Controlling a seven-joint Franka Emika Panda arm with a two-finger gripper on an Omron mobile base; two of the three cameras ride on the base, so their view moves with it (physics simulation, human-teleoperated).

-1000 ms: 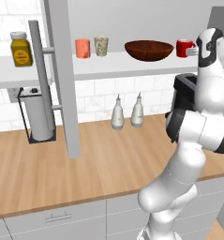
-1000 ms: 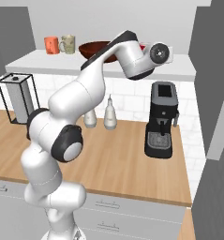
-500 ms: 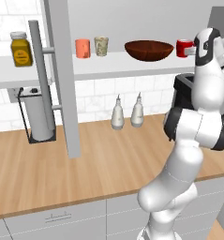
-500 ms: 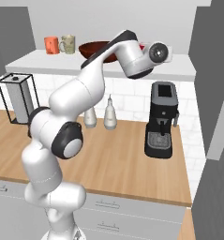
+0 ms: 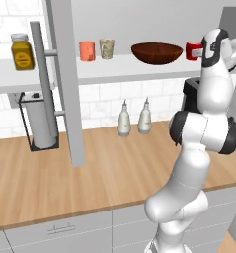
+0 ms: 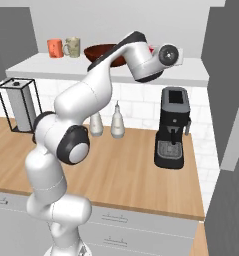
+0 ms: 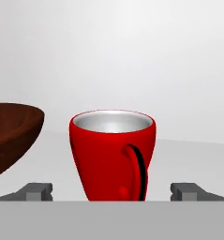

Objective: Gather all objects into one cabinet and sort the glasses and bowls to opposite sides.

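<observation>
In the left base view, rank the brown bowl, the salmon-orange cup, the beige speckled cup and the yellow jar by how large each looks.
1. brown bowl, clearly the broadest.
2. yellow jar, taller than either cup.
3. salmon-orange cup and beige speckled cup: these look much alike, so I leave them tied.

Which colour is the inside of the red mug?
Pale silvery grey inside the red mug, seen best in the hand view.
</observation>
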